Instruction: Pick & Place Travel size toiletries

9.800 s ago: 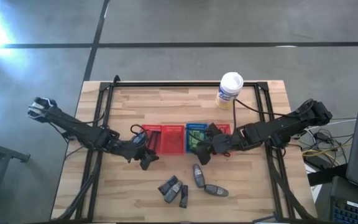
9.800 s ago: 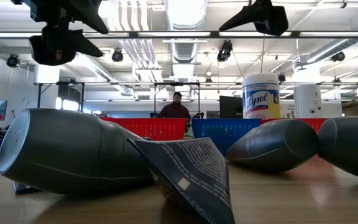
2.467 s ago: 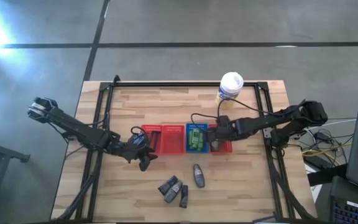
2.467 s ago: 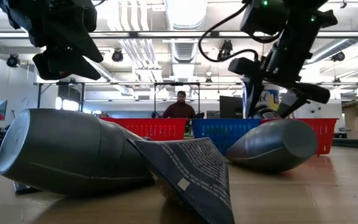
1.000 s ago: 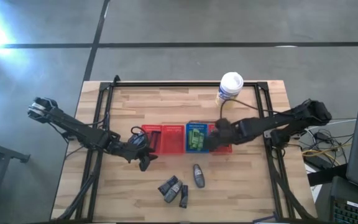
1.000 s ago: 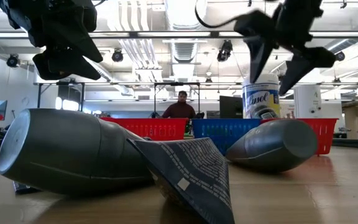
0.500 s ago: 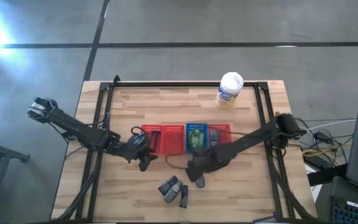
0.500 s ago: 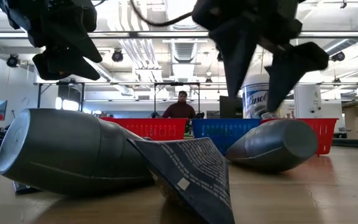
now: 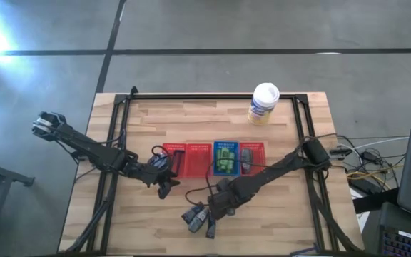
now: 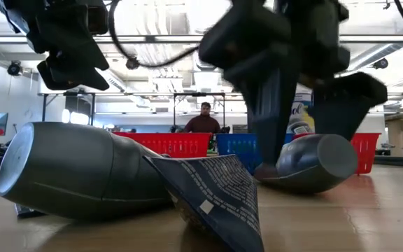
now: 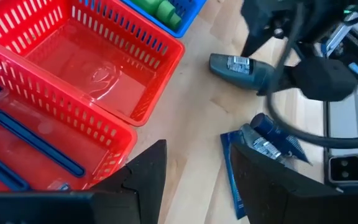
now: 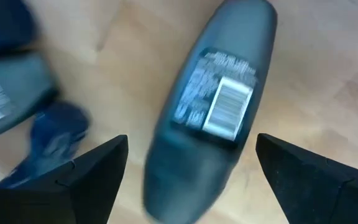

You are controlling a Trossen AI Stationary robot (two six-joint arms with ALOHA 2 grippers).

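Note:
My right gripper (image 9: 218,207) (image 12: 191,186) is open and low over a dark grey oval tube (image 12: 222,106) (image 10: 313,164) lying flat on the table. Its fingers stand on either side of the tube with a gap on each side. More grey tubes (image 9: 195,216) and a thin black piece (image 9: 210,227) lie just to its left near the table's near edge. Green bottles (image 9: 225,158) lie in the blue basket, and a grey tube (image 9: 247,158) lies in the right red basket. My left gripper (image 9: 166,187) (image 11: 197,186) waits open above the table, beside the left red basket (image 11: 55,143).
Three red baskets and a blue one (image 9: 225,146) stand in a row across the table's middle. A white tub with a yellow label (image 9: 264,103) stands near the far edge. A black frame (image 9: 212,96) borders the table. A person (image 10: 203,119) stands far behind.
My right gripper has swung from above the baskets toward the table's near edge. It has come down over the grey tube on the table, with its fingers still apart. The tube has stayed in place.

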